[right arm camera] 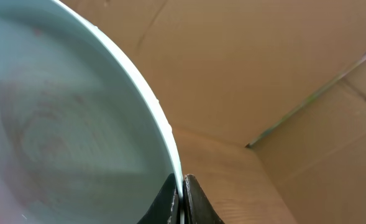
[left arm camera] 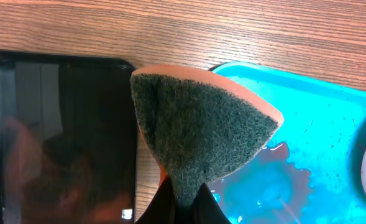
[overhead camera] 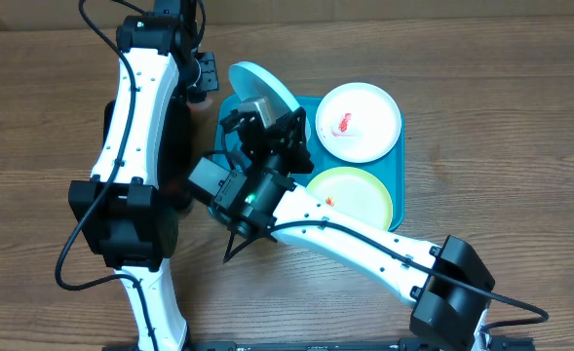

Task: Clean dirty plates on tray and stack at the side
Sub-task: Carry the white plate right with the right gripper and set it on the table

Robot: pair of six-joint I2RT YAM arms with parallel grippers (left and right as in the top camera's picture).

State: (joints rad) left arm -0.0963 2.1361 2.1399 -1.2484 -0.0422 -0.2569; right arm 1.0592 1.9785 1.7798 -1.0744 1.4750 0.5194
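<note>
- Only the left wrist view shows the left pincer (left arm camera: 184,200) clamped on a sponge (left arm camera: 198,130), with the black tray (left arm camera: 58,137) and the wet turquoise tray (left arm camera: 322,118) beneath.
- The right wrist view shows the right pincer (right arm camera: 181,198) gripping the rim of the pale blue plate (right arm camera: 64,124).
- Overhead, the left arm hides most of its grip; the white plate (overhead camera: 358,120) and the yellow-green plate (overhead camera: 351,195) lie on the turquoise tray.

There are three plates: one pale blue plate (overhead camera: 264,86), one white plate (overhead camera: 360,122) and one yellow-green plate (overhead camera: 355,195). There are two trays: one turquoise tray (overhead camera: 400,166) and one black tray (left arm camera: 58,124). There is one sponge (left arm camera: 195,124), green scouring face on an orange body. Two robot arms, a left arm (overhead camera: 135,127) and a right arm (overhead camera: 345,239), stand over one wooden counter (overhead camera: 501,117).
</note>
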